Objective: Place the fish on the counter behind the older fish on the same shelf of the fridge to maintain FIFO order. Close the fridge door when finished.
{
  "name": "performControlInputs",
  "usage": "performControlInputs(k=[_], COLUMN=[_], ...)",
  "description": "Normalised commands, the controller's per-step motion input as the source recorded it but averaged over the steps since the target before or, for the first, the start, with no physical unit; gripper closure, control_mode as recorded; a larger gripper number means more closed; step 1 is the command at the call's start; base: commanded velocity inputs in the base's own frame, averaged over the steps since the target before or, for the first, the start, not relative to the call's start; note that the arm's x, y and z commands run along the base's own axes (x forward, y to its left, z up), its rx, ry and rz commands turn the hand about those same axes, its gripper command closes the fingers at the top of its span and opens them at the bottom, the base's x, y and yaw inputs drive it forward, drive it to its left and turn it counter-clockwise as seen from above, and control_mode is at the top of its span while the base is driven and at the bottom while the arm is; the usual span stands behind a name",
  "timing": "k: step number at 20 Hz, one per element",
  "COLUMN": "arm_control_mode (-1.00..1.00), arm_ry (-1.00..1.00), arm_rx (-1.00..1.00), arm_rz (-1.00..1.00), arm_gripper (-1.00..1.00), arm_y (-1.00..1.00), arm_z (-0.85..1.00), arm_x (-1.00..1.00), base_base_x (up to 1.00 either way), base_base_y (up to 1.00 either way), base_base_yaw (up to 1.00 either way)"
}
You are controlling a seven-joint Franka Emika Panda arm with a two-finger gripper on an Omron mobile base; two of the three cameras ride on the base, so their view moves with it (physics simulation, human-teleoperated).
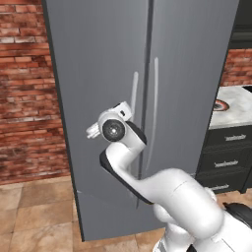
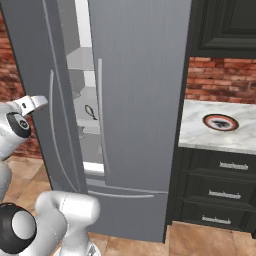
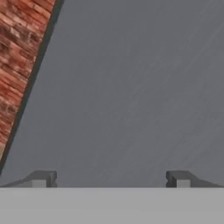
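I am facing the tall grey French-door fridge (image 1: 147, 98) with slim vertical handles, and my hand (image 3: 110, 179) is hovering close in front of its left door panel, the two small dark fingertips (image 3: 43, 178) standing spread wide apart with nothing between them. In the hand view the flat grey door surface is lying straight ahead of the fingertips, with a strip of red brick wall (image 3: 19, 57) showing at the panel's outer edge. In the left base view my white arm is rising from the lower right, bending at the elbow and pointing the wrist toward the left door, beside the left handle (image 1: 134, 93), whose long axis is running vertically. In the right base view the left door is standing slightly ajar, opening a narrow gap onto the white interior, where pale grey shelves (image 2: 90, 127) are crossing the gap; a small dark shape is sitting there, too small for me to name. Well off to my right is the white grey-veined marble tabletop (image 2: 200, 135) above dark drawers; a round red, white and dark object (image 2: 220, 121) is resting there, and I cannot tell whether the fish I was meant to move is part of it. My judgement is that the door needs pushing shut now.
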Motion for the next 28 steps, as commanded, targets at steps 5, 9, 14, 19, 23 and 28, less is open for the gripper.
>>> performControlInputs(k=[5,9,14,19,23,28], arm_control_mode=[-1.0,-1.0,-1.0,-1.0,-1.0,-1.0], arm_ry=[0.0,0.0,0.0,0.0,0.0,0.0], arm_rx=[0.05,0.04,0.04,0.04,0.03,0.03], arm_rz=[-0.02,-0.02,-0.02,-0.01,0.0,0.0], arm_gripper=[-1.0,-1.0,-1.0,-1.0,-1.0,-1.0], arm_y=[-0.34,-0.3,-0.3,-0.26,-0.2,-0.17], arm_z=[0.08,0.04,0.0,0.0,0.0,-0.06], arm_x=[0.8,0.76,0.74,0.73,0.75,0.74], base_base_x=[0.0,0.0,0.0,0.0,0.0,0.0], base_base_y=[0.0,0.0,0.0,0.0,0.0,0.0], base_base_yaw=[0.0,0.0,0.0,0.0,0.0,0.0])
